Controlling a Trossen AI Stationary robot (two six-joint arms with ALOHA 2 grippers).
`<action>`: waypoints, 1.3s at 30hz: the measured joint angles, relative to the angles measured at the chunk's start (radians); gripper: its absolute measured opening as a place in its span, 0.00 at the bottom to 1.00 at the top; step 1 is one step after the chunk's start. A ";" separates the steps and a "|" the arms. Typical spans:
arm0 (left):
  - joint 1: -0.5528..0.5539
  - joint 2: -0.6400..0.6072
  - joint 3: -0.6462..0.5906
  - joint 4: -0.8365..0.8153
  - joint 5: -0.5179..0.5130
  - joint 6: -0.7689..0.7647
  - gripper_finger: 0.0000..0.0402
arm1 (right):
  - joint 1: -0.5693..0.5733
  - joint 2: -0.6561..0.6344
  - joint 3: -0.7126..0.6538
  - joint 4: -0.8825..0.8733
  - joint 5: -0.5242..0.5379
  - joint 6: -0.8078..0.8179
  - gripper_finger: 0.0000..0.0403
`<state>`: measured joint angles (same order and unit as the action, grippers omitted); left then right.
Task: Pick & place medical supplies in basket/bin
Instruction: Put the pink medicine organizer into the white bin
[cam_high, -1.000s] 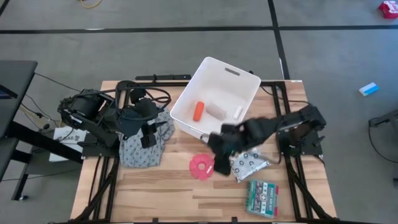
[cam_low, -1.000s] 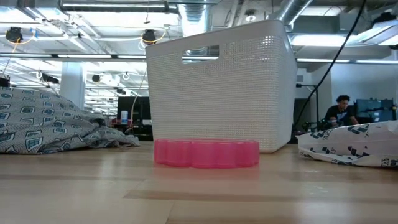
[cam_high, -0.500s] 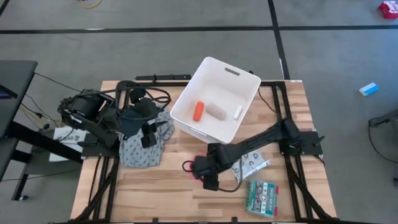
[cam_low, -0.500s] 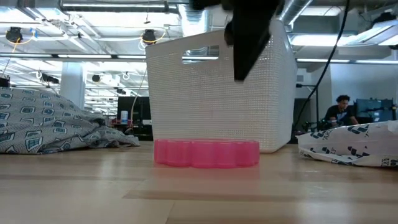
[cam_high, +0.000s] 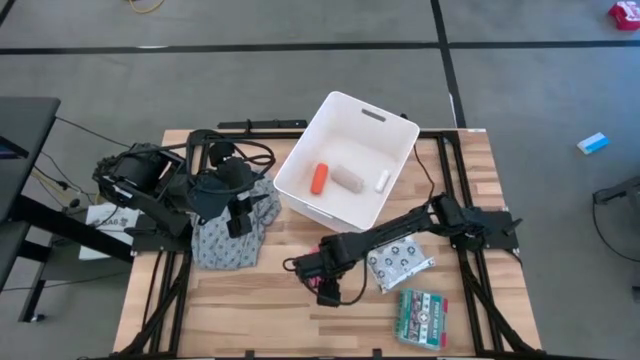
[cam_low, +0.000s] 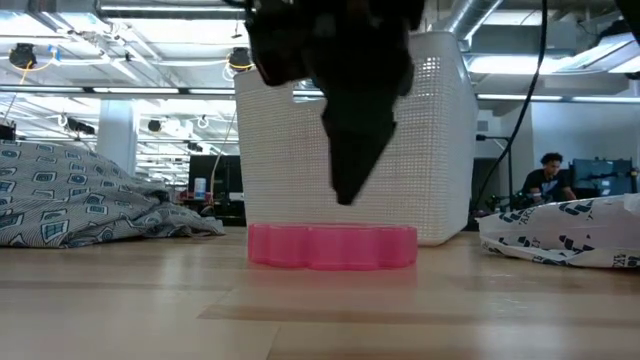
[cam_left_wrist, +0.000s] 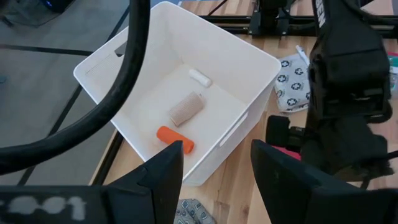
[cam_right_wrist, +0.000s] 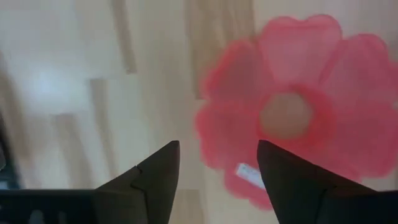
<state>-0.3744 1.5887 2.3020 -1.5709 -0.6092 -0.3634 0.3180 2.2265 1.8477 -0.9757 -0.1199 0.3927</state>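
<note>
The pink round disc (cam_right_wrist: 292, 118) lies flat on the wooden table in front of the white bin (cam_low: 400, 150). My right gripper (cam_right_wrist: 217, 180) is open and hangs just above the disc (cam_low: 332, 247), fingers pointing down; in the high view the gripper (cam_high: 320, 275) hides the disc. The orange cylinder (cam_high: 318, 178), beige gauze roll (cam_high: 348, 178) and white tube (cam_high: 383, 181) lie in the bin (cam_high: 300, 140). The spotted packet (cam_high: 400, 262) and the green-red box (cam_high: 422, 317) lie on the table. My left gripper (cam_left_wrist: 217, 180) is open and waits over the grey cloth (cam_high: 225, 240).
The bin stands at the table's far middle, close behind the disc. The grey patterned cloth (cam_low: 80, 195) is heaped on the left side. Bare wood lies along the near edge, left of the box. A person (cam_low: 548, 175) sits in the room beyond the table.
My right gripper has swung from beside the packet toward the table's left and near edge and come down over the pink disc, entering the low view from above. The disc, packet, box and bin have not moved.
</note>
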 joint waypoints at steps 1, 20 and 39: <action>0.000 0.000 0.000 0.000 0.000 0.000 0.44 | 0.000 0.001 -0.003 -0.012 0.014 -0.009 0.51; 0.000 0.000 0.000 0.000 0.010 0.000 0.44 | 0.000 0.006 -0.042 0.103 0.076 -0.058 0.50; 0.000 0.000 0.000 0.000 0.010 0.000 0.44 | 0.005 0.005 -0.040 0.060 0.038 -0.063 0.54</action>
<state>-0.3745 1.5887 2.3020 -1.5711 -0.5987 -0.3630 0.3229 2.2318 1.8072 -0.9154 -0.0814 0.3298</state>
